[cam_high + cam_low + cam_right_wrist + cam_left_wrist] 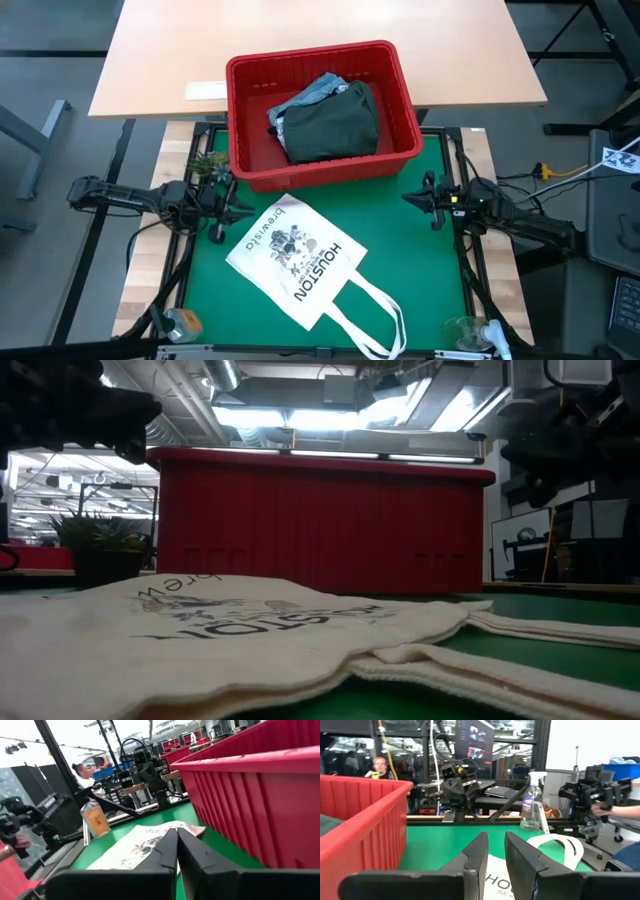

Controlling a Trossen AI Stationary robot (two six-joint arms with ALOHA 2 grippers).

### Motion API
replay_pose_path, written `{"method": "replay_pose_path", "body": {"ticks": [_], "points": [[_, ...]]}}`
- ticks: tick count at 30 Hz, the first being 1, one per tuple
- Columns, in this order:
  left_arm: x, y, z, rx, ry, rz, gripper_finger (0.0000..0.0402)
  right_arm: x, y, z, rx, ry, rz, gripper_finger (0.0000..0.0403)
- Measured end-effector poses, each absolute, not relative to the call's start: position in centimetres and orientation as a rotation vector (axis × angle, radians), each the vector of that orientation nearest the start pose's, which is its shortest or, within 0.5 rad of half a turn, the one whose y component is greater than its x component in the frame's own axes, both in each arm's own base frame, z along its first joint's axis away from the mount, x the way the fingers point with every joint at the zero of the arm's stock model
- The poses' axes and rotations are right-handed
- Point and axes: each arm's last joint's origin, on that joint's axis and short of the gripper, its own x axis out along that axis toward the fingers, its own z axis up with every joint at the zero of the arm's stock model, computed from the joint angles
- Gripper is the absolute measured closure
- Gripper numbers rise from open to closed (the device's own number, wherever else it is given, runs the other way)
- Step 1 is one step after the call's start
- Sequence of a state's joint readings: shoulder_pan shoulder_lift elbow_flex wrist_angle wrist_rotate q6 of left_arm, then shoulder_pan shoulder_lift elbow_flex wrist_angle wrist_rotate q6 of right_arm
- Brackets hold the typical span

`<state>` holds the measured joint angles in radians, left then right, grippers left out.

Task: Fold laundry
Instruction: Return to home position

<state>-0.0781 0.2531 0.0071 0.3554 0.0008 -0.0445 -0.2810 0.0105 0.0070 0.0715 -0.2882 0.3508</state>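
Laundry [328,125] folded in red bin [250,172], which sits between and just beyond both sets of jaws; olive piece on top, denim [312,92] behind it; left gripper [242,211] well above tabletop [430,280], jaws slightly parted, grasping nothing; right gripper [410,198] opposite, jaws clenched, empty; tote [300,262] flat between them, nearer left jaws.
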Motion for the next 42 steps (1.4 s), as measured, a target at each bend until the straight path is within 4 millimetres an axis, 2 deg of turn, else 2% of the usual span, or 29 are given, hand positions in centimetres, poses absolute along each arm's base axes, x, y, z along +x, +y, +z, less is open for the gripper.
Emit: {"method": "replay_pose_path", "body": {"ticks": [9,16,42], "points": [[11.24,-1.06,17.78,-0.036,-0.098,-0.108,0.0341,9.50,-1.93,17.15,0.309,-0.060,0.004,0.0391],[11.27,-1.05,17.47,-0.202,-0.058,-0.109,0.0341,9.51,-1.94,17.12,0.320,-0.058,0.000,0.0391],[11.28,-0.96,17.47,-0.203,-0.059,-0.084,0.0341,9.50,-1.94,17.10,0.319,-0.056,0.000,0.0391]]}}
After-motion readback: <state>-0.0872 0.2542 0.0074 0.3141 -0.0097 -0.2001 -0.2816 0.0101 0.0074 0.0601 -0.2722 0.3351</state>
